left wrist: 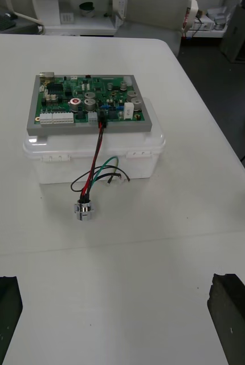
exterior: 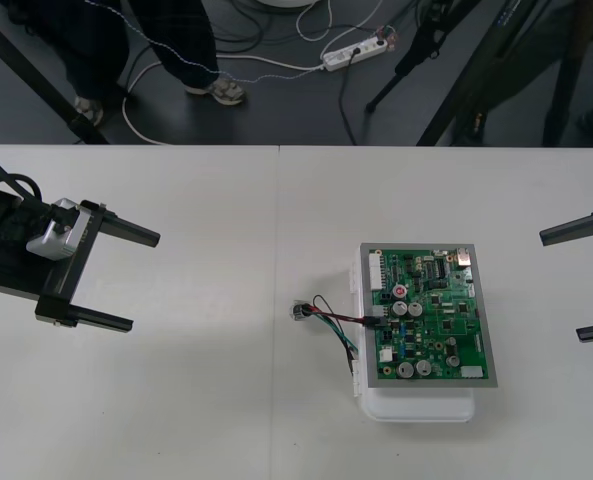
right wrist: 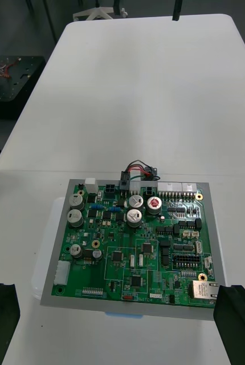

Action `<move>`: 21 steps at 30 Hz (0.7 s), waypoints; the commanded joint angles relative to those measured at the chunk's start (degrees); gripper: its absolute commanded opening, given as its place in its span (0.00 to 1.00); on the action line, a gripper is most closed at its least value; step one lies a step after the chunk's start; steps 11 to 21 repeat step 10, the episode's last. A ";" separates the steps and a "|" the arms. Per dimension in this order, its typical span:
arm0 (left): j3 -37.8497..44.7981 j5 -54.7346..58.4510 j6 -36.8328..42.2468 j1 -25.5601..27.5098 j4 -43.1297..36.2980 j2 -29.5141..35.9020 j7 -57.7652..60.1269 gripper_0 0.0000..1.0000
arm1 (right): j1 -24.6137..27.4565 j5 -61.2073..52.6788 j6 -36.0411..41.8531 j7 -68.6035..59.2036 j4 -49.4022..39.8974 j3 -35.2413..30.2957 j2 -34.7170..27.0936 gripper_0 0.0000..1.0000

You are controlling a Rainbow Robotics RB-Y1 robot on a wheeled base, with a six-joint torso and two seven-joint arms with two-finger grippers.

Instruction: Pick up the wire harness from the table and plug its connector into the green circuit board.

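The desk is a plain, pale surface, bare along its near edge, with a thin seam running from the near edge to the far one. Just right of that seam and closer to the near edge than the far one stands the white base, carrying the green circuit board flat on top.

The wire harness lies on the side of the board toward the seam. Its round metal socket rests on the desk near the base but apart from it. The red and black wires rise from it to the black plug, which sits in a connector on the board's edge. The green and black wires loop loosely on the desk beside the base.

The left gripper hovers over the desk's left edge, level with the board and well apart from it, its black fingers spread wide with nothing between them. The right gripper waits at the right edge, fingers likewise apart and empty.

Beyond the far edge runs dark floor, where a white power strip lies among thin cables, with black stand legs slanting across on the right.
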 commanded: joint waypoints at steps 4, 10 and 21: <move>1.57 -0.21 -2.17 0.94 -1.28 2.31 -1.81 0.96 | 0.73 -0.85 -0.49 -1.29 -0.12 -1.92 0.36 1.00; 1.57 -0.21 -2.17 0.94 -1.28 2.31 -1.81 0.96 | 0.73 -0.85 -0.49 -1.29 -0.12 -1.92 0.36 1.00; 1.57 -0.21 -2.17 0.94 -1.28 2.31 -1.81 0.96 | 0.73 -0.85 -0.49 -1.29 -0.12 -1.92 0.36 1.00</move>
